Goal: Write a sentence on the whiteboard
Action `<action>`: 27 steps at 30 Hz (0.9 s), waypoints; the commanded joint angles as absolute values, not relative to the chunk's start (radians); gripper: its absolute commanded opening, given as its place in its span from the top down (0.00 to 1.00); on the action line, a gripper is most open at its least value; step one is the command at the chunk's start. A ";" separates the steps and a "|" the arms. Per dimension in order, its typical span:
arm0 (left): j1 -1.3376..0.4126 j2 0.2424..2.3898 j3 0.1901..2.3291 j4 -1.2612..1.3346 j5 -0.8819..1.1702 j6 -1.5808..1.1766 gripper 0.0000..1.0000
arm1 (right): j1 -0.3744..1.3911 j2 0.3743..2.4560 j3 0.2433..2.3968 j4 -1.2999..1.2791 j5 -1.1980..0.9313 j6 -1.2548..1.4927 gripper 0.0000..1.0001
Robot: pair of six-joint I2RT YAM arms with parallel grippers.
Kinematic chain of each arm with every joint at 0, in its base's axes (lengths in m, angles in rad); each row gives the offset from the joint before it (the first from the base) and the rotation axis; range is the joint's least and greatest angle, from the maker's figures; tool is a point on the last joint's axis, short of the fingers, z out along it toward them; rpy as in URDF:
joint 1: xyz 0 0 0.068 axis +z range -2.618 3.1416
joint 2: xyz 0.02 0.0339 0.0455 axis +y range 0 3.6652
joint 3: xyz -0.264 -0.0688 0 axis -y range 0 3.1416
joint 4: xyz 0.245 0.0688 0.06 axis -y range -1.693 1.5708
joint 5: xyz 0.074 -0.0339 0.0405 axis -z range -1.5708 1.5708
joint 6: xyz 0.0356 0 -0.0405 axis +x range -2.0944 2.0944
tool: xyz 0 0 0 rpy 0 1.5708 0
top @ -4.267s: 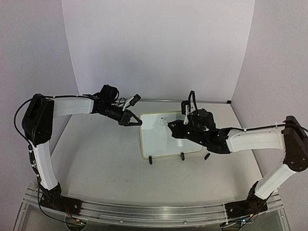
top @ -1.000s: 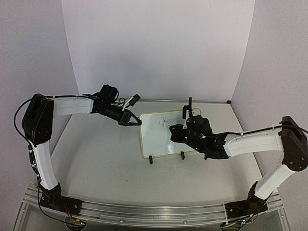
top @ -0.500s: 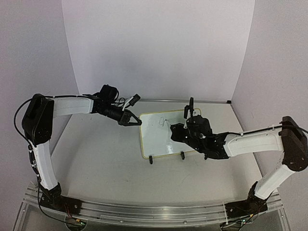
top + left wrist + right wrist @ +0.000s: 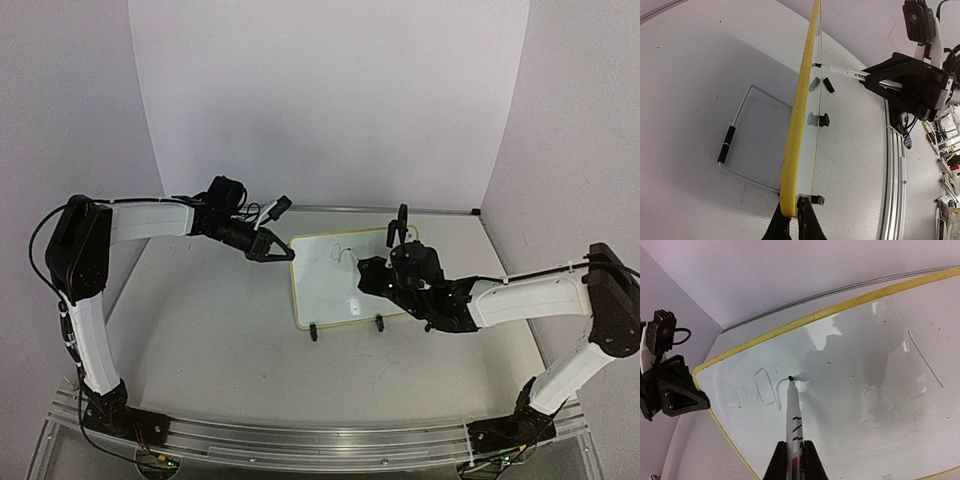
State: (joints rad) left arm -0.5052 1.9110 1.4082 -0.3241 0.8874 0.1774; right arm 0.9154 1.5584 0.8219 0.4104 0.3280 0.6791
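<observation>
Whiteboard [image 4: 865, 405] bears faint script [image 4: 752, 390] (possibly "cou") beside the marker [image 4: 794, 412].

whiteboard [image 4: 880, 405]: right side cut off | sentence [image 4: 757, 390]: faint, unreadable | marker [image 4: 791, 410]: rear cut off at bottom edge

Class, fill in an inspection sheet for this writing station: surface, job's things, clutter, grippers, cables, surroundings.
Surface: pale table, lightly speckled.
Job's things: whiteboard propped up, wire stand behind it; sentence only a few faint strokes near the held corner; marker tip touching the board.
Clutter: small black piece lying beside the board.
Grippers: left gripper shut on the whiteboard's yellow rim; right gripper shut on the marker.
Cables: black cable looping by the left arm's shoulder.
Surroundings: plain white walls; metal rail at the near edge.
</observation>
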 commanded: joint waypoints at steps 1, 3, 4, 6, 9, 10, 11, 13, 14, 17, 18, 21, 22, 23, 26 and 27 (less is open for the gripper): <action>-0.518 1.904 1.420 -0.365 0.776 0.292 1.00 | 0.897 1.500 0.785 0.436 0.332 0.626 1.00; -0.517 1.904 1.420 -0.365 0.773 0.292 1.00 | 0.911 1.467 0.795 0.445 0.305 0.559 1.00; -0.518 1.904 1.420 -0.365 0.771 0.291 1.00 | 0.930 1.456 0.808 0.432 0.310 0.524 1.00; -0.518 1.903 1.419 -0.365 0.770 0.290 1.00 | 0.959 1.442 0.830 0.421 0.307 0.463 1.00; -0.519 1.904 1.420 -0.364 0.773 0.289 1.00 | 0.980 1.460 0.866 0.413 0.271 0.428 1.00; -0.518 1.904 1.420 -0.363 0.774 0.289 1.00 | 0.982 1.474 0.888 0.406 0.253 0.422 1.00; -0.518 1.905 1.420 -0.363 0.774 0.288 1.00 | 0.986 1.496 0.911 0.401 0.239 0.413 1.00; -0.518 1.904 1.420 -0.364 0.775 0.287 1.00 | 0.998 1.542 0.951 0.398 0.227 0.394 1.00; -0.518 1.904 1.419 -0.363 0.775 0.288 1.00 | 1.004 1.562 0.972 0.397 0.221 0.387 1.00; -0.519 1.901 1.419 -0.363 0.773 0.289 1.00 | 1.013 1.618 1.025 0.388 0.214 0.372 1.00; -0.519 1.901 1.419 -0.363 0.773 0.289 1.00 | 1.014 1.633 1.041 0.382 0.217 0.368 1.00; -0.519 1.900 1.419 -0.364 0.774 0.288 1.00 | 1.014 1.672 1.077 0.360 0.231 0.369 1.00; -0.519 1.900 1.419 -0.364 0.774 0.288 1.00 | 1.015 1.681 1.084 0.355 0.237 0.370 1.00; -0.519 1.900 1.419 -0.364 0.774 0.288 1.00 | 1.015 1.687 1.089 0.352 0.244 0.373 1.00; -0.519 1.898 1.419 -0.364 0.775 0.289 1.00 | 1.015 1.701 1.092 0.348 0.271 0.390 1.00; -0.519 1.899 1.419 -0.364 0.775 0.289 1.00 | 1.014 1.703 1.090 0.346 0.281 0.396 1.00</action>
State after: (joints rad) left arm -0.5080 1.9102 1.4082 -0.3248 0.8940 0.1874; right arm 1.0111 1.6868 1.0488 0.3592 0.2366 0.3918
